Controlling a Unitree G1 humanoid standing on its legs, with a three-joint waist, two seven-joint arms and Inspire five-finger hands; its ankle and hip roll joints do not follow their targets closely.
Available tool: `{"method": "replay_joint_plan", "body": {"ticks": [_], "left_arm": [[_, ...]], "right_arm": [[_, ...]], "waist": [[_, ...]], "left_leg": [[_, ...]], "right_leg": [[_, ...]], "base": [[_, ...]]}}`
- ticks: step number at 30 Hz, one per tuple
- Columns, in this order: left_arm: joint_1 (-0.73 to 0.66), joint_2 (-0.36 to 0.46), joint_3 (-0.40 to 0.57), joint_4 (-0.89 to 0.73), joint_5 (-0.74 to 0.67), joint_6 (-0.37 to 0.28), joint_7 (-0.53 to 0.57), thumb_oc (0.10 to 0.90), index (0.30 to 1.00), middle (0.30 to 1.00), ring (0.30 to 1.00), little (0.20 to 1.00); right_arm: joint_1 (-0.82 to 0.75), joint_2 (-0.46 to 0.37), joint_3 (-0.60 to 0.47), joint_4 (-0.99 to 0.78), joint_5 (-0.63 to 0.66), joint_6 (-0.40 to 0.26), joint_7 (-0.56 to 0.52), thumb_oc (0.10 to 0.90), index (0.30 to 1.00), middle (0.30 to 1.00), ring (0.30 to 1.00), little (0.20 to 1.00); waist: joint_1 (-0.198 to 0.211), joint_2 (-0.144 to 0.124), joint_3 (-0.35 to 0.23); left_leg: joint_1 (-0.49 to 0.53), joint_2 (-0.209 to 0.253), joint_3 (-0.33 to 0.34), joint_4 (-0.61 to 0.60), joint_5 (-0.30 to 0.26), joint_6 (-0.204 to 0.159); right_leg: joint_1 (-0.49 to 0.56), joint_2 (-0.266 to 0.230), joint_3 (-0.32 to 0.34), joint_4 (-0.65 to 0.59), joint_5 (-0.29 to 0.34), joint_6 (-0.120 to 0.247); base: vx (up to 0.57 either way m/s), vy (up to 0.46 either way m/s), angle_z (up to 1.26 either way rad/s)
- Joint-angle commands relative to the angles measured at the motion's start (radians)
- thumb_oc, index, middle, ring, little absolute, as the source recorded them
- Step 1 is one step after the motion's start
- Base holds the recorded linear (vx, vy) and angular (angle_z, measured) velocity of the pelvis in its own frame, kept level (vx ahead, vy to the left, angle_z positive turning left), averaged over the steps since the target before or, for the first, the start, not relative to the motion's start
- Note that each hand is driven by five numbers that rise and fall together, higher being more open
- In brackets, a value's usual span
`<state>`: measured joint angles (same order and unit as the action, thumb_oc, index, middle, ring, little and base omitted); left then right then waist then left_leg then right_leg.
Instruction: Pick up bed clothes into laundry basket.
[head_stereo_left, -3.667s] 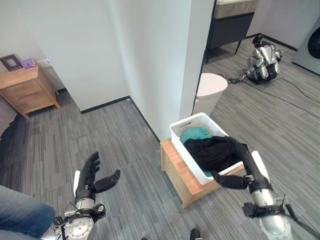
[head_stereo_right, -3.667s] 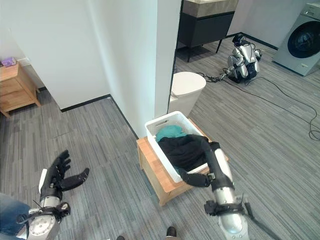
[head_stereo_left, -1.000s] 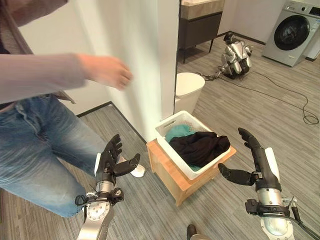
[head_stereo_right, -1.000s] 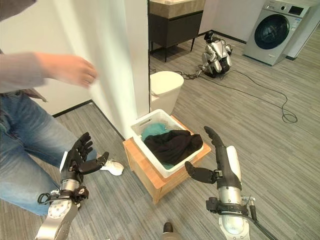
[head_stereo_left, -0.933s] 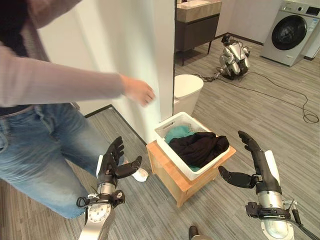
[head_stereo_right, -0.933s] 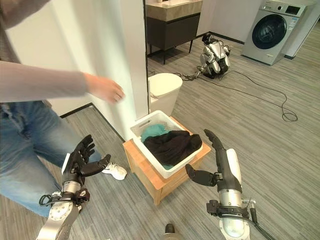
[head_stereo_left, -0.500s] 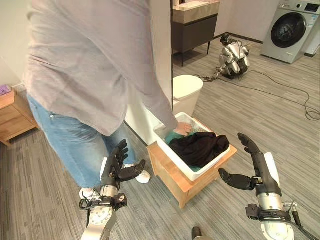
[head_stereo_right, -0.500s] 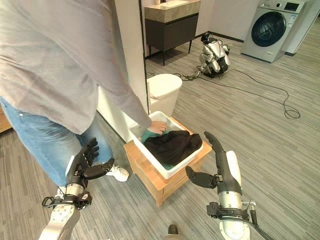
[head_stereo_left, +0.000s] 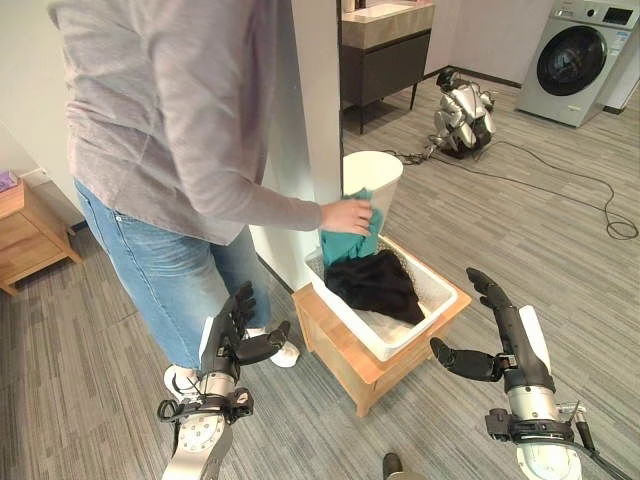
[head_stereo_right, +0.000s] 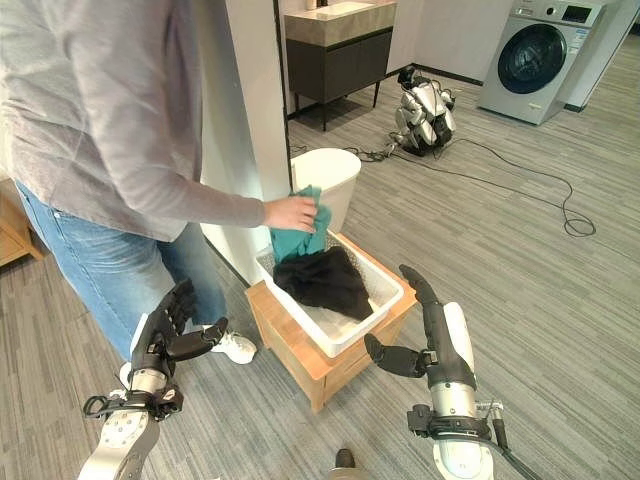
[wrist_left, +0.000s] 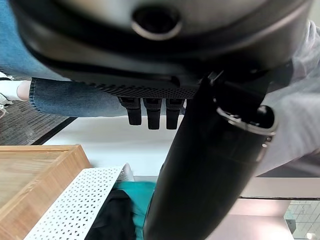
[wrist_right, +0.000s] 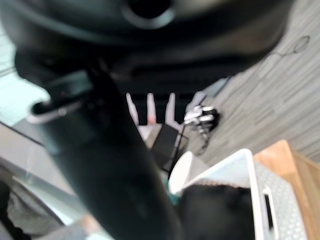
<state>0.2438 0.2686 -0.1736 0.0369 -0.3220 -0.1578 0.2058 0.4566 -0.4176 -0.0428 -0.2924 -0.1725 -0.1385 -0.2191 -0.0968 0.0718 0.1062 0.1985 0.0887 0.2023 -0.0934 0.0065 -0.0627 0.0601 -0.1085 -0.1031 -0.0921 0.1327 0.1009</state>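
Observation:
A white laundry basket (head_stereo_left: 348, 320) stands on a low wooden stand (head_stereo_left: 335, 352) beside a white wall corner. A black garment (head_stereo_left: 375, 283) lies inside it. A person in a grey top and jeans leans over the basket, and the person's hand (head_stereo_left: 347, 215) holds a teal cloth (head_stereo_left: 350, 240) lifted above its far end. My left hand (head_stereo_left: 232, 335) hovers open left of the stand, near the person's legs. My right hand (head_stereo_left: 503, 335) hovers open just right of the basket, touching nothing. In the left wrist view, the basket's perforated wall (wrist_left: 85, 200) shows past straight fingers (wrist_left: 150, 115).
A white bin (head_stereo_left: 372, 175) stands behind the basket. Farther back are a dark cabinet (head_stereo_left: 385, 55), another robot slumped on the floor (head_stereo_left: 463, 105) with cables, and a washing machine (head_stereo_left: 590, 55). A wooden nightstand (head_stereo_left: 25, 235) sits at the far left.
My right hand has left the basket and hovers beside it. A person stepped in, reached into the basket and lifted the teal cloth out. The camera shifted.

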Motion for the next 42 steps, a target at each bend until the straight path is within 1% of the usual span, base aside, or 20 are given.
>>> {"method": "replay_joint_plan", "body": {"ticks": [1,16,20,22,23,25,27,29,30,31,32,33,34,35,36,37,38,40,41,42], "left_arm": [[-0.042,0.060,0.075,-0.093,0.008,-0.105,-0.009,0.800,0.900,0.900,0.900,0.900],[0.029,0.056,0.206,-0.203,-0.023,-0.169,0.044,0.800,0.900,0.900,0.900,0.900],[0.047,0.048,0.264,-0.193,-0.018,-0.198,0.070,0.800,0.900,0.900,0.900,0.900],[0.042,0.046,0.265,-0.183,-0.028,-0.201,0.070,0.800,0.900,0.900,0.900,0.900],[-0.004,0.049,0.248,-0.158,-0.034,-0.195,0.078,0.800,0.900,0.900,0.900,0.900],[-0.043,0.063,0.231,-0.133,-0.039,-0.191,0.070,0.800,0.900,0.900,0.900,0.900],[-0.035,0.080,0.233,-0.130,-0.036,-0.196,0.052,0.800,0.900,0.900,0.900,0.900],[-0.035,0.083,0.220,-0.105,-0.025,-0.190,0.044,0.800,0.900,0.900,0.900,0.900],[-0.059,0.090,0.205,-0.084,-0.011,-0.181,0.042,0.800,0.900,0.900,0.900,0.900],[-0.062,0.090,0.202,-0.083,-0.011,-0.180,0.042,0.800,0.900,0.900,0.900,0.900],[-0.072,0.098,0.193,-0.092,-0.002,-0.176,0.032,0.800,0.900,0.900,0.900,0.900],[-0.072,0.098,0.193,-0.093,-0.002,-0.175,0.032,0.800,0.900,0.900,0.900,0.900],[-0.090,0.114,0.163,-0.104,0.023,-0.180,0.037,0.800,0.900,0.900,0.900,0.900],[-0.113,0.118,0.135,-0.101,0.033,-0.179,0.038,0.800,0.900,0.900,0.900,0.900],[-0.133,0.120,0.108,-0.107,0.042,-0.180,0.037,0.800,0.900,0.900,0.900,0.900],[-0.135,0.120,0.106,-0.107,0.042,-0.180,0.038,0.800,0.900,0.900,0.900,0.900],[-0.182,0.117,0.058,-0.111,0.063,-0.187,0.042,0.800,0.900,0.900,0.900,0.900],[-0.200,0.118,0.041,-0.106,0.072,-0.187,0.041,0.800,0.900,0.900,0.900,0.900],[-0.220,0.121,0.026,-0.103,0.080,-0.186,0.039,0.800,0.900,0.900,0.900,0.900],[-0.239,0.122,0.005,-0.103,0.085,-0.187,0.042,0.800,0.900,0.900,0.900,0.900]], "right_arm": [[-0.094,0.005,-0.029,-0.145,0.005,-0.080,-0.012,0.800,0.900,0.900,0.900,0.900],[-0.122,-0.018,-0.013,-0.194,-0.036,-0.104,-0.005,0.800,0.900,0.900,0.900,0.900],[-0.166,-0.047,0.006,-0.167,-0.042,-0.125,-0.004,0.800,0.900,0.900,0.900,0.900],[-0.179,-0.051,0.012,-0.137,-0.033,-0.130,-0.010,0.800,0.900,0.900,0.900,0.900],[-0.216,-0.061,-0.009,-0.083,-0.033,-0.124,-0.045,0.800,0.900,0.900,0.900,0.900],[-0.263,-0.072,-0.020,-0.058,-0.029,-0.123,-0.072,0.800,0.900,0.900,0.900,0.900],[-0.269,-0.068,-0.036,-0.058,-0.027,-0.125,-0.070,0.800,0.900,0.900,0.900,0.900],[-0.264,-0.054,-0.059,-0.043,-0.041,-0.122,-0.073,0.800,0.900,0.900,0.900,0.900],[-0.266,-0.050,-0.069,-0.008,-0.062,-0.111,-0.084,0.800,0.900,0.900,0.900,0.900],[-0.268,-0.049,-0.071,-0.004,-0.064,-0.112,-0.085,0.800,0.900,0.900,0.900,0.900],[-0.272,-0.041,-0.083,0.002,-0.076,-0.109,-0.090,0.800,0.900,0.900,0.900,0.900],[-0.273,-0.041,-0.083,0.003,-0.076,-0.110,-0.090,0.800,0.900,0.900,0.900,0.900],[-0.262,-0.032,-0.097,0.007,-0.095,-0.107,-0.098,0.800,0.900,0.900,0.900,0.900],[-0.252,-0.023,-0.100,0.018,-0.101,-0.105,-0.105,0.800,0.900,0.900,0.900,0.900],[-0.240,-0.017,-0.113,0.023,-0.109,-0.103,-0.115,0.800,0.900,0.900,0.900,0.900],[-0.240,-0.017,-0.115,0.023,-0.109,-0.103,-0.115,0.800,0.900,0.900,0.900,0.900],[-0.199,-0.022,-0.151,0.022,-0.135,-0.096,-0.142,0.800,0.900,0.900,0.900,0.900],[-0.187,-0.024,-0.169,0.018,-0.150,-0.094,-0.158,0.800,0.900,0.900,0.900,0.900],[-0.180,-0.021,-0.183,0.017,-0.163,-0.087,-0.171,0.800,0.900,0.900,0.900,0.900],[-0.175,-0.024,-0.199,0.017,-0.173,-0.080,-0.189,0.800,0.900,0.900,0.900,0.900]], "waist": [[-0.004,-0.045,-0.021],[0.058,-0.044,-0.007],[0.119,-0.051,-0.001],[0.131,-0.056,0.006],[0.136,-0.076,0.038],[0.095,-0.092,0.032],[0.081,-0.098,0.019],[0.090,-0.083,-0.001],[0.116,-0.084,-0.006],[0.113,-0.086,-0.005],[0.116,-0.085,-0.003],[0.115,-0.088,-0.003],[0.116,-0.087,0.016],[0.113,-0.084,0.023],[0.104,-0.080,0.027],[0.106,-0.077,0.025],[0.093,-0.075,0.030],[0.094,-0.071,0.029],[0.097,-0.069,0.029],[0.086,-0.072,0.031]], "left_leg": [[-0.036,0.042,-0.045,0.042,-0.047,-0.017],[-0.095,0.046,-0.095,0.021,-0.010,-0.029],[-0.132,0.052,-0.140,0.036,0.010,-0.039],[-0.161,0.048,-0.153,0.064,0.013,-0.042],[-0.259,0.064,-0.058,0.181,0.027,-0.045],[-0.272,0.136,0.199,0.262,-0.003,-0.021],[-0.258,0.168,0.295,0.337,-0.067,-0.019],[-0.231,0.132,0.292,0.255,-0.069,-0.007],[-0.220,0.086,0.240,0.216,-0.074,0.012],[-0.220,0.078,0.235,0.212,-0.074,0.018],[-0.203,0.054,0.219,0.190,-0.088,0.039],[-0.203,0.050,0.219,0.188,-0.087,0.041],[-0.186,0.020,0.192,0.151,-0.072,0.071],[-0.181,0.011,0.147,0.123,-0.063,0.074],[-0.178,0.005,0.103,0.097,-0.054,0.075],[-0.182,0.008,0.103,0.095,-0.047,0.076],[-0.176,-0.008,0.013,0.067,-0.038,0.065],[-0.182,-0.014,-0.023,0.060,-0.032,0.064],[-0.186,-0.017,-0.070,0.055,-0.030,0.059],[-0.191,-0.021,-0.140,0.049,-0.016,0.046]], "right_leg": [[0.048,-0.099,-0.003,0.118,-0.200,0.063],[0.043,-0.079,-0.057,0.106,-0.210,0.052],[0.058,-0.064,-0.098,0.092,-0.217,0.040],[0.063,-0.067,-0.119,0.087,-0.214,0.037],[0.077,-0.087,-0.195,0.085,-0.216,0.031],[0.081,-0.097,-0.288,0.094,-0.227,0.018],[0.108,-0.094,-0.331,0.093,-0.252,0.007],[0.116,-0.105,-0.388,0.129,-0.250,0.023],[0.088,-0.145,-0.430,0.258,-0.239,0.042],[0.083,-0.155,-0.434,0.275,-0.245,0.049],[0.054,-0.191,-0.447,0.376,-0.229,0.069],[0.052,-0.196,-0.447,0.382,-0.232,0.071],[-0.002,-0.245,-0.431,0.541,-0.127,0.118],[-0.034,-0.234,-0.379,0.589,-0.107,0.141],[-0.067,-0.202,-0.308,0.621,-0.118,0.141],[-0.071,-0.199,-0.310,0.618,-0.112,0.139],[-0.116,-0.128,-0.172,0.598,-0.158,0.145],[-0.118,-0.110,-0.137,0.565,-0.166,0.136],[-0.114,-0.107,-0.106,0.524,-0.193,0.123],[-0.111,-0.093,-0.018,0.439,-0.204,0.108]], "base": [[0.04,-0.015,0.02],[-0.02,-0.034,0.10],[-0.05,-0.045,0.29],[-0.19,-0.024,0.36],[-0.39,-0.044,0.56],[-0.28,-0.043,1.94],[0.00,0.039,1.99],[0.08,0.204,0.91],[0.08,0.211,1.06],[0.13,0.234,1.26],[0.06,0.106,1.41],[0.09,0.205,1.54],[0.02,0.138,1.44],[0.03,0.155,1.93],[-0.02,0.038,1.71],[0.06,0.010,1.80],[0.08,-0.043,1.19],[0.07,-0.074,1.45],[0.04,-0.184,1.70],[0.07,-0.247,1.60]]}}
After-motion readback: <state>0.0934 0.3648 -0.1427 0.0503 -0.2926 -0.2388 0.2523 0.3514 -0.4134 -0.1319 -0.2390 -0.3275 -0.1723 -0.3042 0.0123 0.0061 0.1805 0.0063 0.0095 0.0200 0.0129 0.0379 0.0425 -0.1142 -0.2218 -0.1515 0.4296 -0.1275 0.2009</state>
